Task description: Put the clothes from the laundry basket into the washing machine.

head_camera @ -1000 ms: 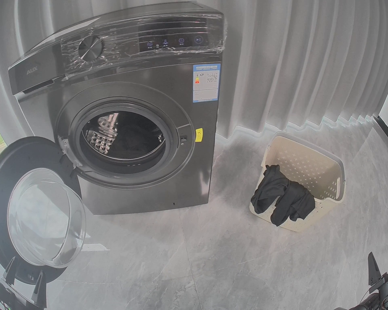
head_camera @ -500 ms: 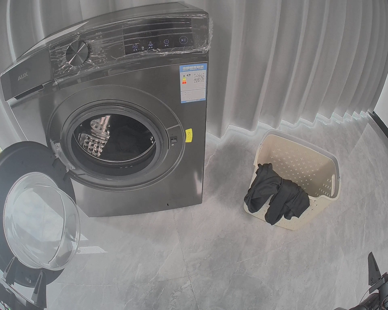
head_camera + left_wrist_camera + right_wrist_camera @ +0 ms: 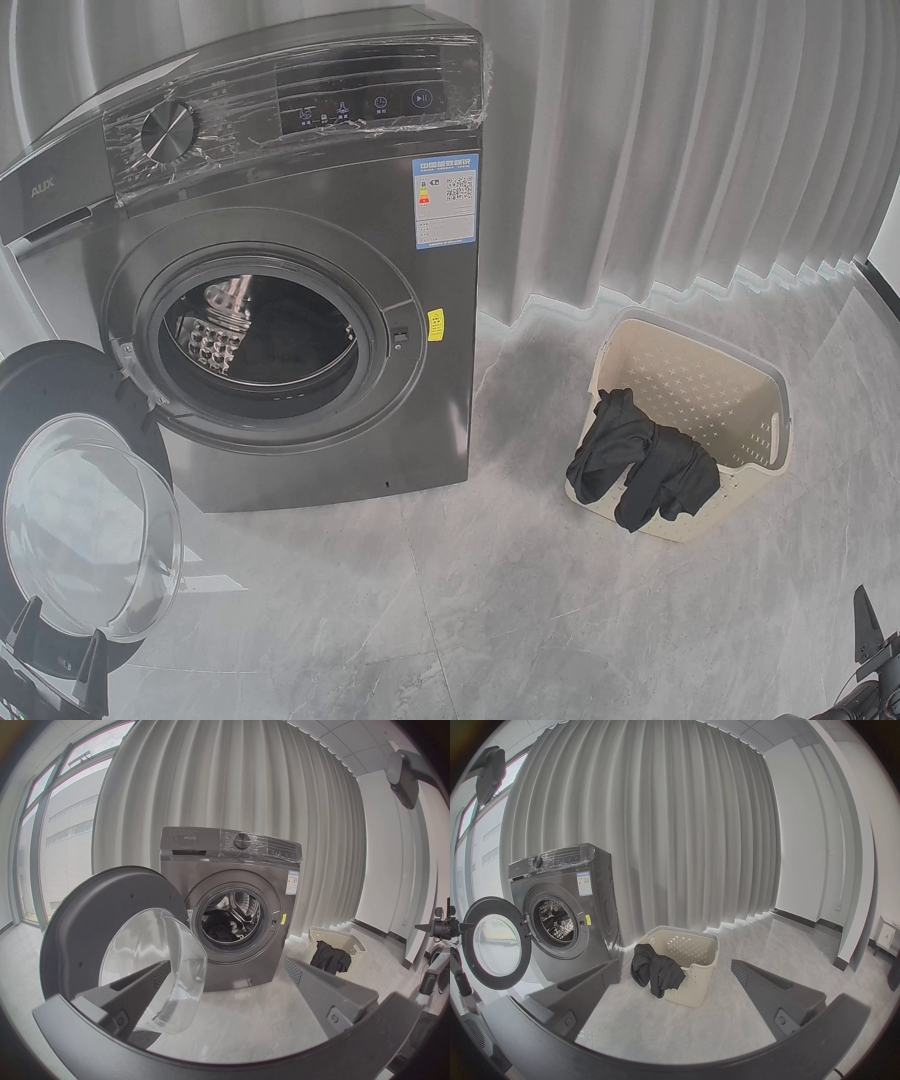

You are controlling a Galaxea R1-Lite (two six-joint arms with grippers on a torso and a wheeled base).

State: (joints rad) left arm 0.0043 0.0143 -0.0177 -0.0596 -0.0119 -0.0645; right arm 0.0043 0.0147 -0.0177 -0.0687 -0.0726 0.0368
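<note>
The grey washing machine [image 3: 394,309] stands at the left, with its round door [image 3: 89,525] swung wide open toward me. Something dark lies inside the drum [image 3: 216,927]. A cream laundry basket [image 3: 722,384] sits upright on the floor to the machine's right. Black clothes [image 3: 647,459] hang over its near rim. My left gripper [image 3: 225,982] hovers open and empty near the open door, low at the front left. My right gripper [image 3: 675,982] is open and empty too, a good way short of the basket [image 3: 693,954] and the black clothes [image 3: 656,968].
White curtains [image 3: 694,141] hang behind the machine and basket. Grey tiled floor [image 3: 487,609] lies open between me, the machine and the basket. The open door [image 3: 117,935] juts out into the floor space at the left.
The head view has shifted, so the machine and basket sit a little further left and lower in the picture. The clothes, basket and door have not moved, but both grippers have moved a little.
</note>
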